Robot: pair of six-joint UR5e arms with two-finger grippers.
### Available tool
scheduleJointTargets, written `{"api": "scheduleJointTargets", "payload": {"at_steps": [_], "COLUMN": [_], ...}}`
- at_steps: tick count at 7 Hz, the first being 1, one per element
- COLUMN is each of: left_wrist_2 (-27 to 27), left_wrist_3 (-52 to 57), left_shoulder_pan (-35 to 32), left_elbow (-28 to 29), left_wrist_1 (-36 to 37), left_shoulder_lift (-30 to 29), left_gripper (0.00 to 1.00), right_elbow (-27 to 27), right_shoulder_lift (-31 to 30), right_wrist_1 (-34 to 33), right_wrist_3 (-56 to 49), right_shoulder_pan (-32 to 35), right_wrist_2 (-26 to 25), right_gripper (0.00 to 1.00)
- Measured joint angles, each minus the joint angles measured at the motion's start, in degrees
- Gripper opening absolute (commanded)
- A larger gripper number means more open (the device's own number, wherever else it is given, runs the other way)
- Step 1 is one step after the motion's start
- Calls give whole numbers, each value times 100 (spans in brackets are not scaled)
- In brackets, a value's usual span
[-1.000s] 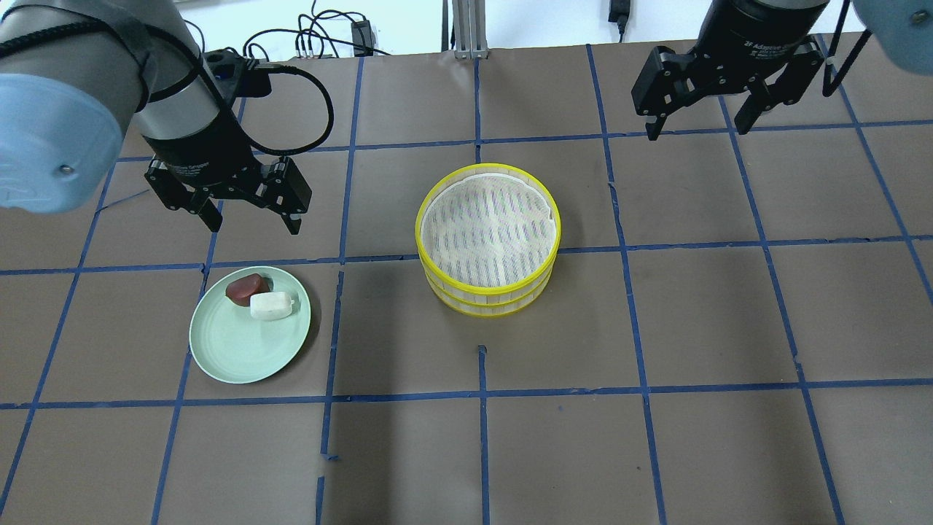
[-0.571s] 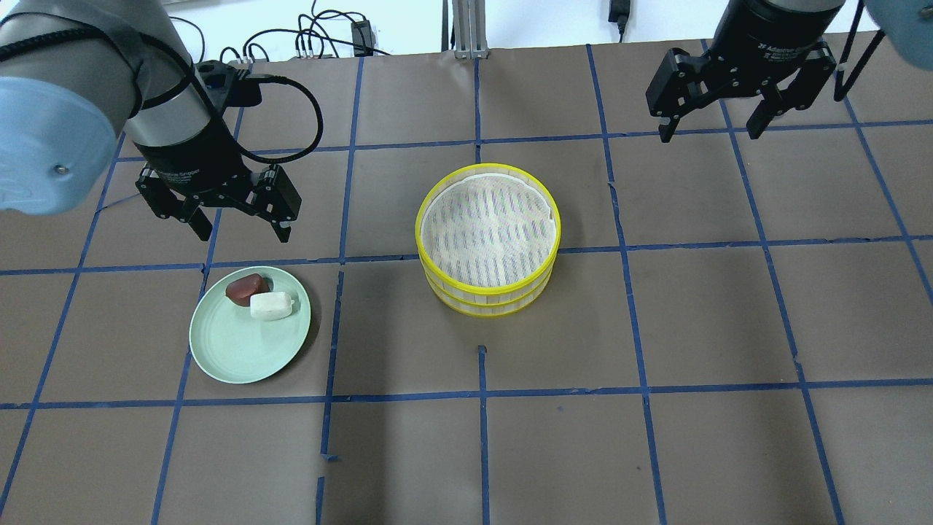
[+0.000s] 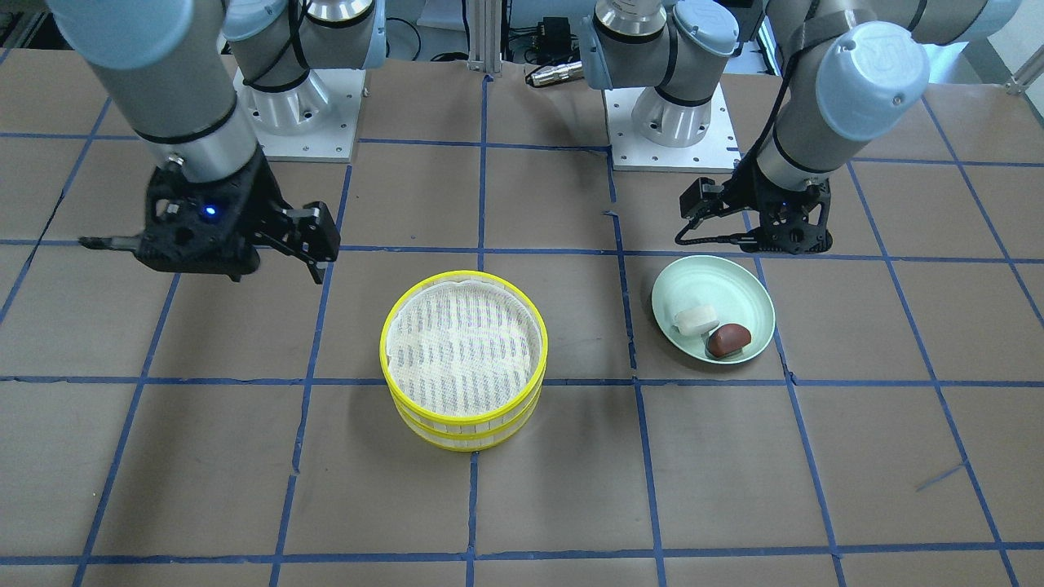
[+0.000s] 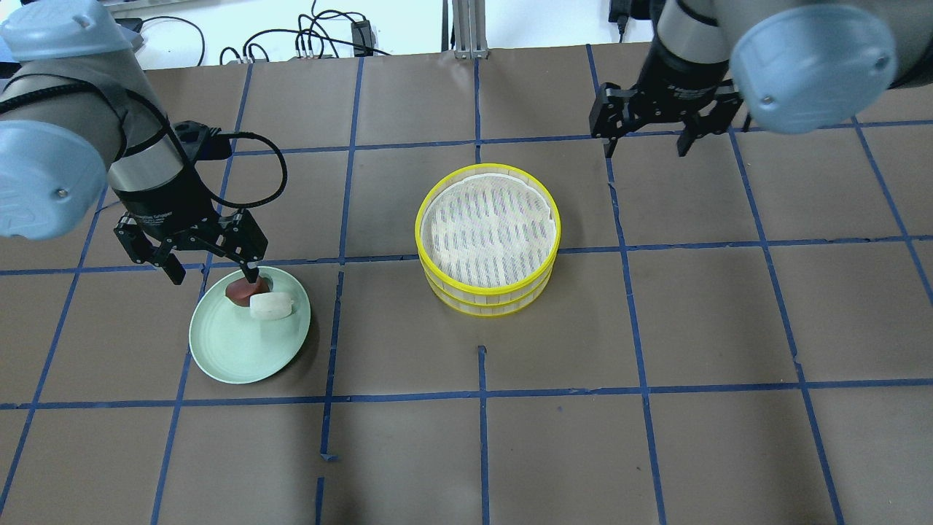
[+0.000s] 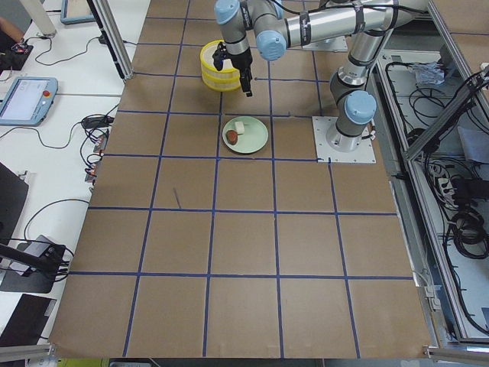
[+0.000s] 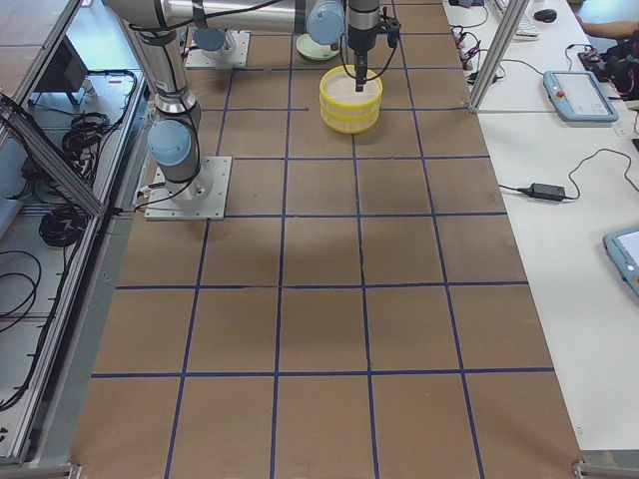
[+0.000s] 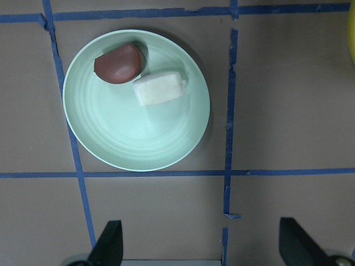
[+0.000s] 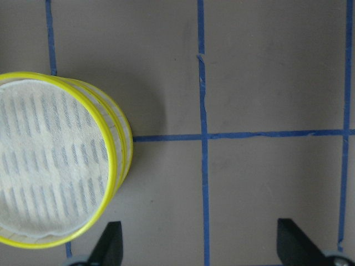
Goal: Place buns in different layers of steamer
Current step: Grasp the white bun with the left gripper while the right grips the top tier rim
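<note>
A white bun (image 4: 271,307) and a reddish-brown bun (image 4: 237,292) lie side by side on a pale green plate (image 4: 240,354); they also show in the left wrist view, white bun (image 7: 159,88), reddish-brown bun (image 7: 118,63). The steamer (image 4: 487,297) stands mid-table as two stacked yellow-rimmed trays, its top mesh liner bare. My left gripper (image 4: 213,277) is open and empty over the plate's far edge, one fingertip over the reddish-brown bun. My right gripper (image 4: 646,152) is open and empty, beyond and to the right of the steamer (image 8: 113,160).
The brown table is marked with a blue tape grid. The two arm bases (image 3: 298,106) (image 3: 665,122) stand at the robot's side. Cables (image 4: 321,36) and an aluminium post (image 4: 466,29) sit at the far edge in the overhead view.
My left gripper has moved down toward the plate and now overlaps its far edge. My right gripper has moved left, closer to the steamer. Both stay open. Buns and steamer have not moved.
</note>
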Motion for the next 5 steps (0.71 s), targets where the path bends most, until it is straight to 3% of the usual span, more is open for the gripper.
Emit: {"api": "scheduleJointTargets", "payload": {"at_steps": [2, 5], "left_wrist_2": [265, 142], "left_wrist_3": [6, -27], "left_shoulder_pan": [57, -103], "left_elbow": [-413, -950], "left_wrist_1": [712, 1943], "left_shoulder_lift": [-478, -1135], "left_gripper": [93, 86], "right_elbow": [228, 780], "right_shoulder_lift": [457, 849], "right_wrist_1": [-666, -1787], "right_wrist_3": [268, 649], "right_shoulder_pan": [365, 533], "right_wrist_2": [-15, -3], "right_gripper": [83, 73]}}
